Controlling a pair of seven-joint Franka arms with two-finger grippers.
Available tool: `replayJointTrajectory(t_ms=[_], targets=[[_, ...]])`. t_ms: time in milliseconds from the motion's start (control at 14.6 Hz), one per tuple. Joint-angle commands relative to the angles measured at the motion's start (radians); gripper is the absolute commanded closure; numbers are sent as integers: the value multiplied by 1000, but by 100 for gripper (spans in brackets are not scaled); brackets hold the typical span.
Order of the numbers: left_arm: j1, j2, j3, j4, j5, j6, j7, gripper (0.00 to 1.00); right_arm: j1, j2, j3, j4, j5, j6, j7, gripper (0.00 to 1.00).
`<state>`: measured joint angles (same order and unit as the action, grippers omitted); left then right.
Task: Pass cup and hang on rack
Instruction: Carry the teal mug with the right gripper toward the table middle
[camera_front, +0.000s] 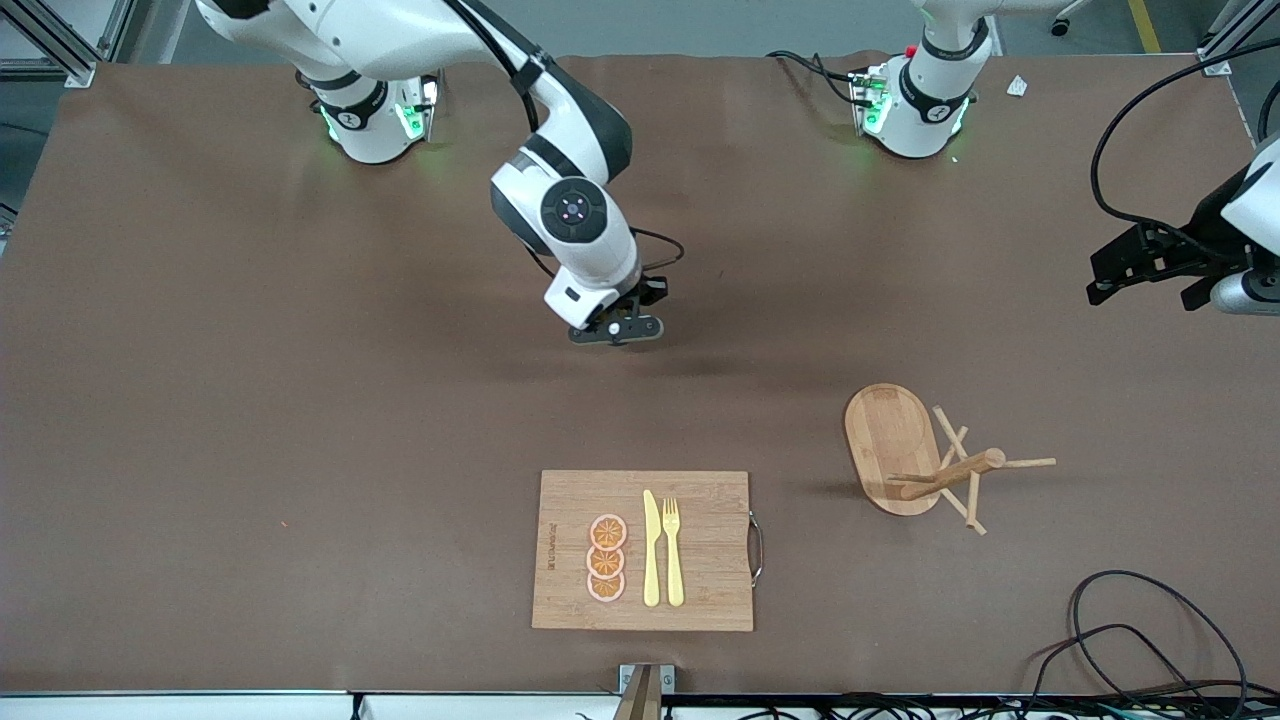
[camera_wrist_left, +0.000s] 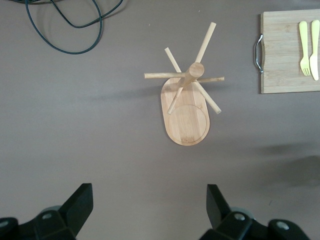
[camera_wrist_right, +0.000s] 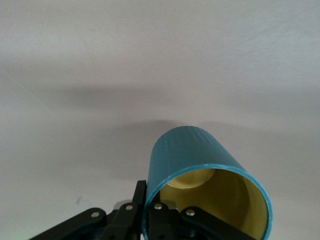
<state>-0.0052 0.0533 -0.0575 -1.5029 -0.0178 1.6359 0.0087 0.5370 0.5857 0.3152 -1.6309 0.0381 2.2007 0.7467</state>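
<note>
Over the middle of the table, the right gripper is clamped tight on the rim of the teal cup, yellow inside showing.
Nearer the front camera lies a cutting board with three orange slices, a yellow knife and fork. Toward the left arm's end stands the wooden rack, pegs bare. Over the table's edge there, the left gripper waits, fingers spread wide and empty.
</note>
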Motion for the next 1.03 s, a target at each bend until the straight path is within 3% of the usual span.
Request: replayJointTrajectory(t_ms=[0, 274, 548, 959], targets=[[20, -10, -4, 6, 7, 4, 2, 0, 81, 80, -42, 129, -21, -15, 75, 100], [22, -1, -2, -2, 22, -1, 5, 0, 173, 114, -108, 163, -32, -19, 108, 100], [39, 19, -2, -7, 22, -42, 8, 0, 189, 117, -110, 163, -118, -38, 100, 100], [36, 14, -8, -2, 10, -54, -54, 0, 224, 123, -110, 174, -116, -87, 108, 100]])
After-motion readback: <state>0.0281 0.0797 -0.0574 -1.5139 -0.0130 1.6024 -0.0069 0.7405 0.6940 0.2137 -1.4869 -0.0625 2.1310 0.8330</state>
